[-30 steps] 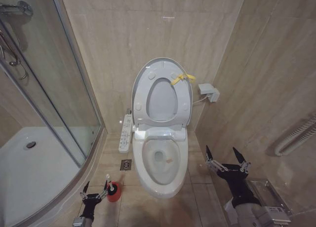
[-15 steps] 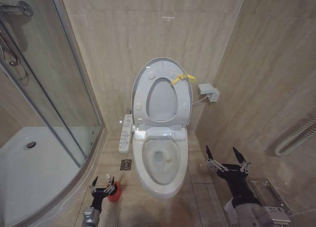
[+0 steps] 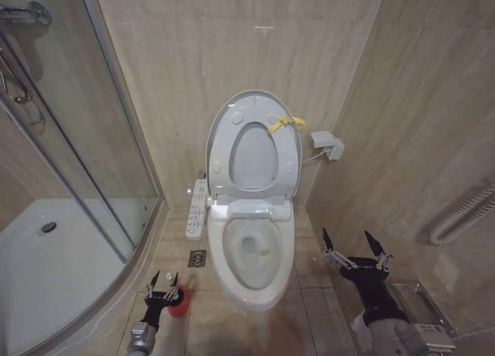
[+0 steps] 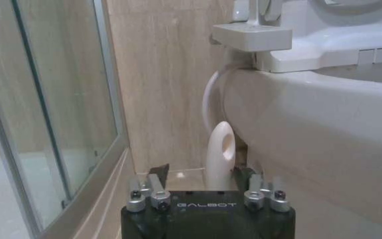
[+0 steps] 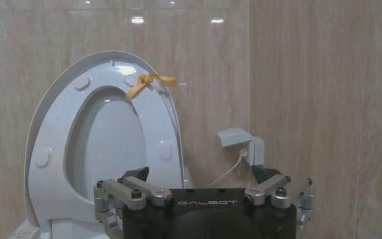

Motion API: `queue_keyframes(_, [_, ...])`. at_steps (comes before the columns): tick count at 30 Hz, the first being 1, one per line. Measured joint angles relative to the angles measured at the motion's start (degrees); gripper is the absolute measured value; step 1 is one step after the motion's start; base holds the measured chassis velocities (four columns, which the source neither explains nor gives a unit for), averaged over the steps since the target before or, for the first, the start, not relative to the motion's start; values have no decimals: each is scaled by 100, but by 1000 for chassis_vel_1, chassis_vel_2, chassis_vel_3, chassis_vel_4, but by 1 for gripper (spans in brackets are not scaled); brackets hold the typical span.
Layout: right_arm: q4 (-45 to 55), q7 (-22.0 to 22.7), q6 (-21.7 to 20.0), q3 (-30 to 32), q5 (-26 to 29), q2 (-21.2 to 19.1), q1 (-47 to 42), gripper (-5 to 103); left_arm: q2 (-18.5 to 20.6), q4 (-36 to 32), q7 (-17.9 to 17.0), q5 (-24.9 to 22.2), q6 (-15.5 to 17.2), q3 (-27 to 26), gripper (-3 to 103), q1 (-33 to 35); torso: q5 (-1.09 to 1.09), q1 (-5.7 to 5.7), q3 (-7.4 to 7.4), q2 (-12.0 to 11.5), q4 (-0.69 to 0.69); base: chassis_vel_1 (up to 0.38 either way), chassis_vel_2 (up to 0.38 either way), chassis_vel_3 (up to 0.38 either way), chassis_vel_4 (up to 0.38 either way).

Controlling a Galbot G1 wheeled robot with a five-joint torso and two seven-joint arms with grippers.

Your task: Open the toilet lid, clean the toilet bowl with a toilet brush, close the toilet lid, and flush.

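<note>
Standing: toilet lid upright against beige tiled wall.
Floor: tiled; toilet brush between left gripper spread fingers, ungripped.
Right gripper: wide, beside toilet bowl.

toilet lid upright behind toilet bowl, toilet brush left

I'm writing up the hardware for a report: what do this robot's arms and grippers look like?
Both are two-fingered. The right gripper has slim dark pointed fingers on silver metal brackets with screws, a black wrist and a silver-grey arm segment. The left gripper is built alike, black with silver fittings. Each black body carries white GALBOT lettering.
</note>
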Motion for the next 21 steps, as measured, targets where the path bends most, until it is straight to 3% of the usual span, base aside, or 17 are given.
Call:
queue_keyframes(1, [0,0,0,0,0,0,0,100,2,3,6,-2,-3,-4,60,4,0,0,0,0,0,0,0,0,0])
queue_keyframes(8, [0,0,0,0,0,0,0,100,-2,144,68,-20,-160,-49,60,-42,0,0,0,0,0,0,0,0,0])
queue_keyframes(9, [0,0,0,0,0,0,0,100,-3,162,77,-22,-172,-55,34,-51,0,0,0,0,0,0,0,0,0])
queue_keyframes(16, [0,0,0,0,0,0,0,100,-11,227,90,-67,-257,-105,34,-58,0,0,0,0,0,0,0,0,0])
queue_keyframes(17, [0,0,0,0,0,0,0,100,-11,227,98,-83,-266,-113,20,-49,0,0,0,0,0,0,0,0,0])
queue_keyframes(21, [0,0,0,0,0,0,0,100,3,222,186,-161,-289,-157,20,31,-1,0,0,0,0,0,0,0,0])
